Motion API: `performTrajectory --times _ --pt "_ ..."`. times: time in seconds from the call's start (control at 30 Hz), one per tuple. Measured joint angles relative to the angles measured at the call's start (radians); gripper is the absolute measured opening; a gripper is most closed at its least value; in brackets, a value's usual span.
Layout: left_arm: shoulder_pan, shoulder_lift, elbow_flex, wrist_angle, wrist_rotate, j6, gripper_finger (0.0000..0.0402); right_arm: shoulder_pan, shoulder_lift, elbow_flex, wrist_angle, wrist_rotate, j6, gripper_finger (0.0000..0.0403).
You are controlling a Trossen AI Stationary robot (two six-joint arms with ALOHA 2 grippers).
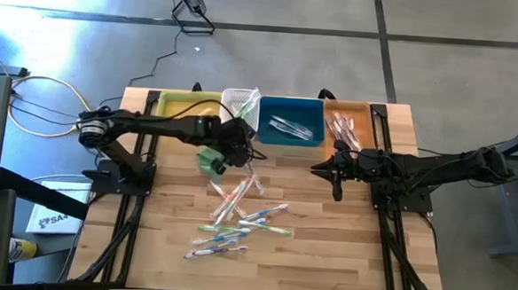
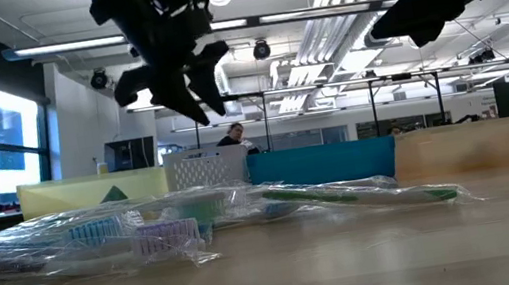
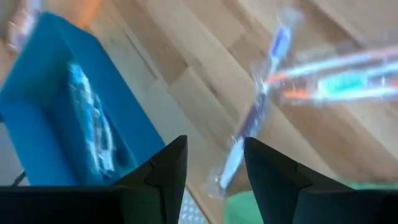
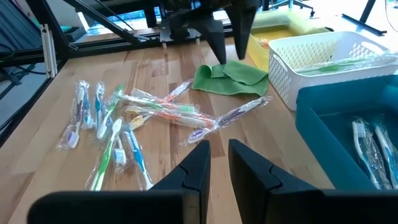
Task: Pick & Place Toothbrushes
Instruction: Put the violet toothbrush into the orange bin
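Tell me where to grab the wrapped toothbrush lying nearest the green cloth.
Grip the toothbrush at mid-handle, coming straight down with the fingers across its long axis. It lies flat on the table, apart from the pile at that end, so the mid-handle looks clear.

Green cloth [image 1: 210, 160] on table [image 1: 342, 256]; yellow [image 1: 186, 104], white [image 1: 236, 99], blue [image 1: 270, 108], orange bins [image 1: 367, 111].

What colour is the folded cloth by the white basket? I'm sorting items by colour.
Green; the cloth shows best in the right wrist view.
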Motion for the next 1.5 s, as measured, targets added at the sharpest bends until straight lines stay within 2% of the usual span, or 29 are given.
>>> performTrajectory --times 0.2,0.5,0.67,1.37,1.5 --pt "0.011 0.045 0.000 0.002 -0.009 0.080 0.0155 0.000 0.000 0.000 0.003 0.001 -0.026 0.0050" --pt "0.016 0.138 0.071 -0.002 -0.008 0.156 0.0155 0.000 0.000 0.000 0.007 0.078 -0.027 0.0050" --pt "0.017 0.170 0.096 -0.071 -0.007 0.204 0.0155 0.000 0.000 0.000 0.006 0.076 -0.027 0.0050" --pt "0.017 0.340 0.132 -0.087 -0.007 0.207 0.0155 0.000 0.000 0.000 0.005 0.075 -0.045 0.0050" --pt "0.017 0.358 0.132 -0.089 0.019 0.207 0.0155 0.000 0.000 0.000 0.005 0.075 -0.045 0.0050"
